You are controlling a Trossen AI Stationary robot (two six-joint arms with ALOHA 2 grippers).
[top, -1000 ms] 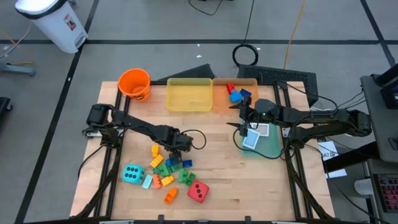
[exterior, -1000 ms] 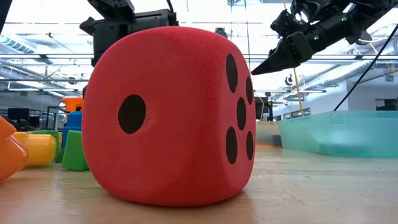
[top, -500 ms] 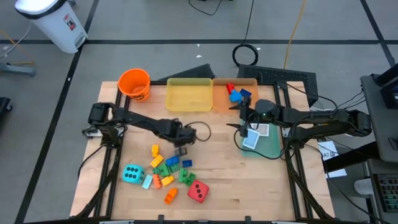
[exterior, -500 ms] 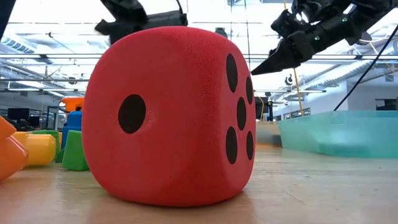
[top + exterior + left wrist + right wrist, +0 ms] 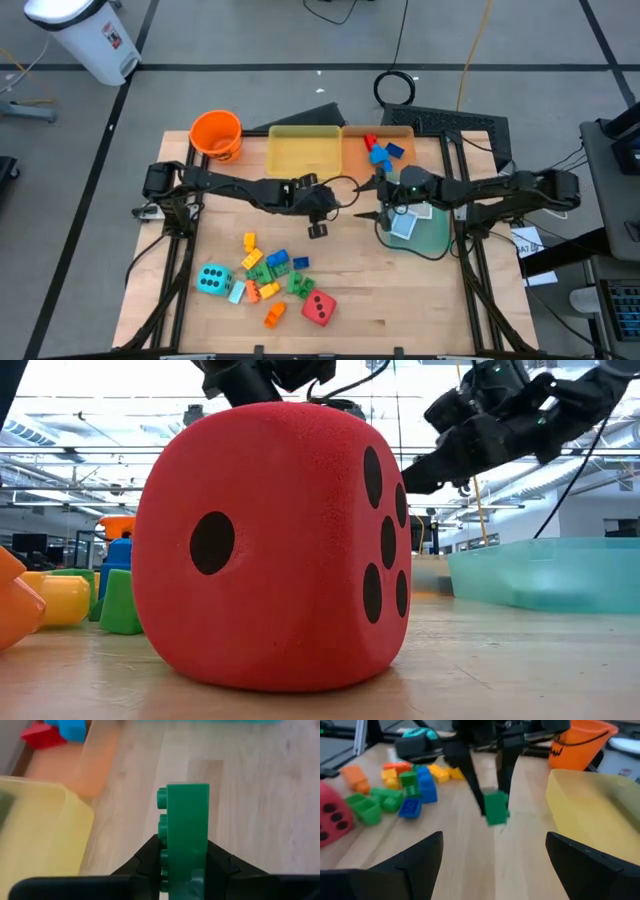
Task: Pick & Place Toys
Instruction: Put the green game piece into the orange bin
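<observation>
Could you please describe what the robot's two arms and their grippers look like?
Both arms are dark, slender and jointed, with black cables looping along them. The left gripper has two thin black fingers. The right gripper has broad, tapered black fingers and a small green light near its wrist.

Two slim arms of dark, near-black jointed links; black cables loop along both; the left gripper and right gripper end in tapered black fingers.

Low view: red die fills the middle and hides most of the brick pile; orange brick cut by the picture's edge. Left wrist view: green brick lower end hidden between dark fingers. High view: card faces too small to read.
</observation>
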